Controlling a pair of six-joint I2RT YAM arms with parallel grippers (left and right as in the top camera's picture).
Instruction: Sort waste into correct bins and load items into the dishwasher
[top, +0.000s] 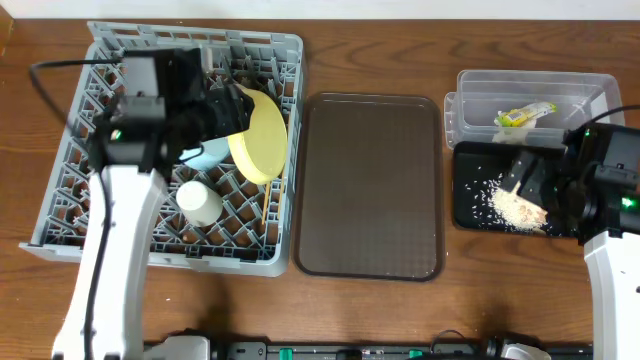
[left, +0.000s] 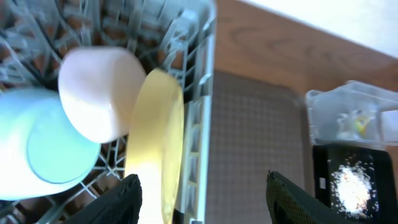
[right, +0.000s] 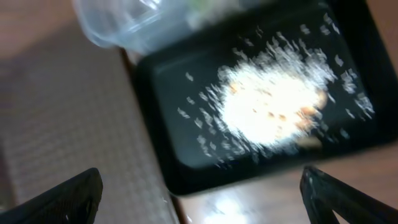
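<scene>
The grey dish rack (top: 60, 190) stands at the left. In it a yellow plate (top: 262, 140) stands on edge, beside a light blue bowl (top: 207, 156) and a white cup (top: 200, 202); a thin wooden chopstick (top: 265, 206) lies near the plate. My left gripper (left: 211, 202) is open above the plate (left: 155, 137), whose rim sits by the left finger. The white bowl and blue bowl (left: 37, 146) show there too. The clear tub (top: 480, 95) holds the yellow-green wrapper (top: 524, 115). The black tray (top: 470, 205) holds rice scraps (top: 515, 208). My right gripper (right: 202, 199) is open and empty over the tray's (right: 180, 168) near edge. The white bowl is hidden from overhead.
The brown serving tray (top: 370, 185) lies between the rack and the bins, and shows in both wrist views (left: 249, 143) (right: 56, 124). My left arm's white link (top: 110, 260) crosses the rack's front. Wooden table surrounds everything.
</scene>
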